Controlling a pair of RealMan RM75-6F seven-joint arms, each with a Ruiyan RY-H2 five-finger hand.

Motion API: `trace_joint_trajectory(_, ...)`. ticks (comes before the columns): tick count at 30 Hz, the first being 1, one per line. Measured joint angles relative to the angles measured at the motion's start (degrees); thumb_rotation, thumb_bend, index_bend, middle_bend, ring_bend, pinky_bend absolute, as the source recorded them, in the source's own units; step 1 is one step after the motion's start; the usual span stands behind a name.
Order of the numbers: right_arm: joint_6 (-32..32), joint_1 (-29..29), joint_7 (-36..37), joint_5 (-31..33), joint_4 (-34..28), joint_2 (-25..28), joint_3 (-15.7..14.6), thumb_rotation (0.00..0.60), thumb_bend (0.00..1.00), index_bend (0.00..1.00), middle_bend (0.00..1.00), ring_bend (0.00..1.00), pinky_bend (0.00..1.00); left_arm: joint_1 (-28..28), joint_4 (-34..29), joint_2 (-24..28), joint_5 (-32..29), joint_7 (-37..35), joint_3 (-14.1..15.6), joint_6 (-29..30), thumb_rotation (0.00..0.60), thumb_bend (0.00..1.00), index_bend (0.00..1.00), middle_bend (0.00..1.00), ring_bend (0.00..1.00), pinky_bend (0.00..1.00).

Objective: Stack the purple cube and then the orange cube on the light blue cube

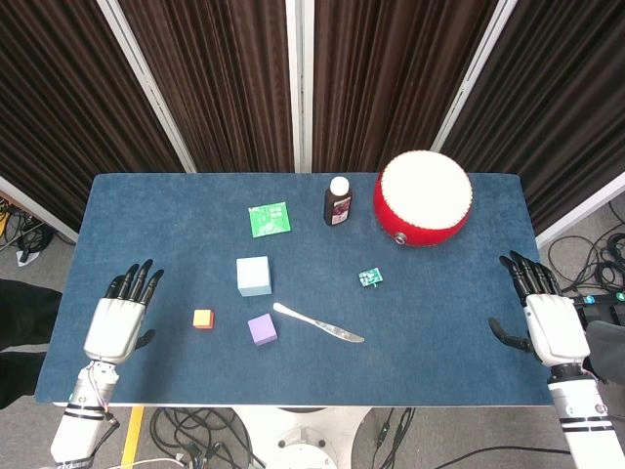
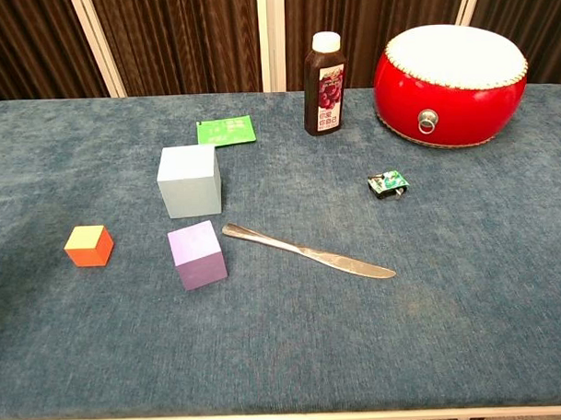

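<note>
Purple cube (image 2: pixel 197 254) unstacked (beside light blue cube (image 2: pixel 188 180)); both hands empty

Light blue cube (image 2: pixel 188 180): largest, upright, frame centre-left.
Purple cube (image 2: pixel 197 254): slightly turned, just below it, apart.
Orange cube (image 2: pixel 88 245): smallest, lower left, standing alone.

A red drum (image 2: pixel 450 84) with a white skin stands at the far right of the blue table (image 2: pixel 469 332), a metal ring on its near side. Just left of it stands a dark bottle (image 2: pixel 323 85) with a white cap. Further left a green packet (image 2: pixel 226 131) lies flat. Near the drum, a small green clip-like item (image 2: pixel 387 182) rests. A metal knife (image 2: pixel 307 250) lies slantwise in the middle.
</note>
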Motion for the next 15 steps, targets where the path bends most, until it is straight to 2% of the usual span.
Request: trace_joint_trajectory(15, 0.1, -0.1, -0.3, -0.3, 0.0, -0.1, -0.1, 0.6, 0.22, 0.0, 0.0, 0.0, 0.0, 0.3, -0.8, 0.6, 0.2, 0.0, 0.2, 0.3, 0.6, 0.09, 0.14, 0.08, 0.09, 0.2)
